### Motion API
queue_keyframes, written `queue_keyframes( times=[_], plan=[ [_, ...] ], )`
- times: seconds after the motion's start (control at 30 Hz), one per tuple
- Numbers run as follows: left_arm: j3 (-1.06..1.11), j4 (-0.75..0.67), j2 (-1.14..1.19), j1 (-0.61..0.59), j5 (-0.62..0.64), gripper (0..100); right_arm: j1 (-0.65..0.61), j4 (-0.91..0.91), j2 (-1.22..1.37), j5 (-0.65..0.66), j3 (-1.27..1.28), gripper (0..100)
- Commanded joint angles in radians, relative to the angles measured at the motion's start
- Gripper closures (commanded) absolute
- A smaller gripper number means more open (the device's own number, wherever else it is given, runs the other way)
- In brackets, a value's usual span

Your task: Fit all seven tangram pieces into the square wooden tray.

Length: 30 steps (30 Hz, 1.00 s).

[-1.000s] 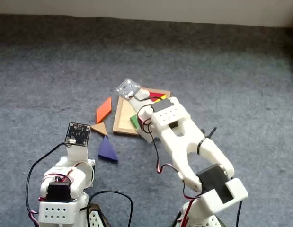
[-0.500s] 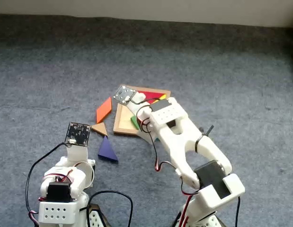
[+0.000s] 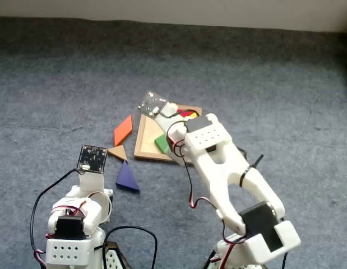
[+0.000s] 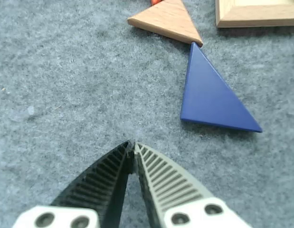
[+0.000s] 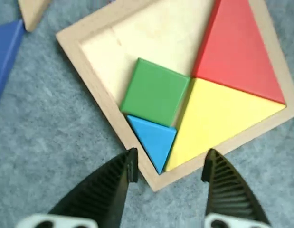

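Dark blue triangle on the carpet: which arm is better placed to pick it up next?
Probably left: the left gripper, shut, sits close beside the dark blue triangle; the right gripper hangs open over the tray.

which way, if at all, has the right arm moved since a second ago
Yes: the right arm shifted slightly right over the wooden tray, uncovering more of the green square.

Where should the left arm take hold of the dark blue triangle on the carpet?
Probably from straight above: the blue triangle lies flat, so only its thin side edges offer grip. Pinch across its wider part, away from the tip beside the tan triangle.
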Motion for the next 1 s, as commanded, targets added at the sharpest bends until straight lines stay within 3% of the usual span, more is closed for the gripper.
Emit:
queue_keyframes(
  times=[0.0,0.17,0.37,0.63,0.97],
  plan=[
    [0.019,0.003,-0.030,-0.012,0.008,99,0.001,-0.005,-0.143,0.012,0.077,88.2],
    [0.019,0.003,-0.030,-0.012,0.008,99,-0.010,-0.021,-0.243,-0.063,0.194,94.5],
    [0.019,0.003,-0.030,-0.012,0.008,99,-0.008,-0.154,-0.280,-0.172,0.283,94.7],
    [0.019,0.003,-0.030,-0.012,0.008,99,0.022,-0.150,-0.300,-0.299,0.292,94.7],
    [0.019,0.003,-0.030,-0.012,0.008,99,0.051,0.007,-0.831,-0.331,0.430,94.7]
  ],
)
